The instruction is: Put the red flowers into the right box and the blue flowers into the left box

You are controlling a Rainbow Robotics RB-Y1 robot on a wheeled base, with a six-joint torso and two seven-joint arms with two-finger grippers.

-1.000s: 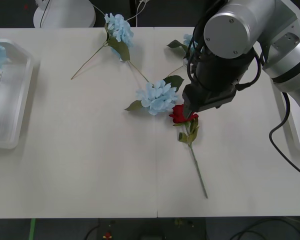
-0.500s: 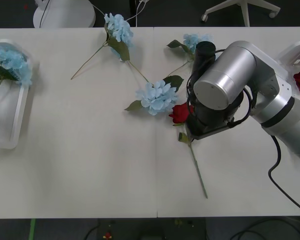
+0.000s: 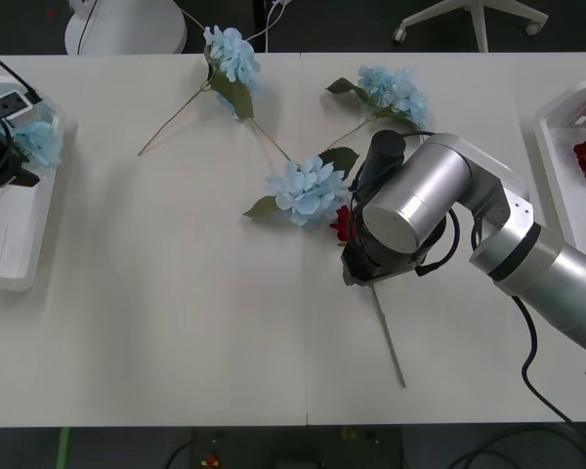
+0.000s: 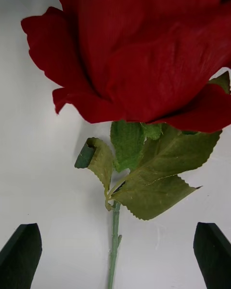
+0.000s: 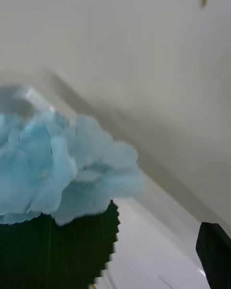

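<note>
The right gripper (image 4: 115, 255), fingers spread wide, should straddle the rose (image 4: 144, 48) stem mid-frame, then close squarely.

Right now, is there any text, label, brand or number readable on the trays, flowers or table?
None: no readable text on the left box, the right box, the red rose, the blue hydrangeas or the table.
</note>
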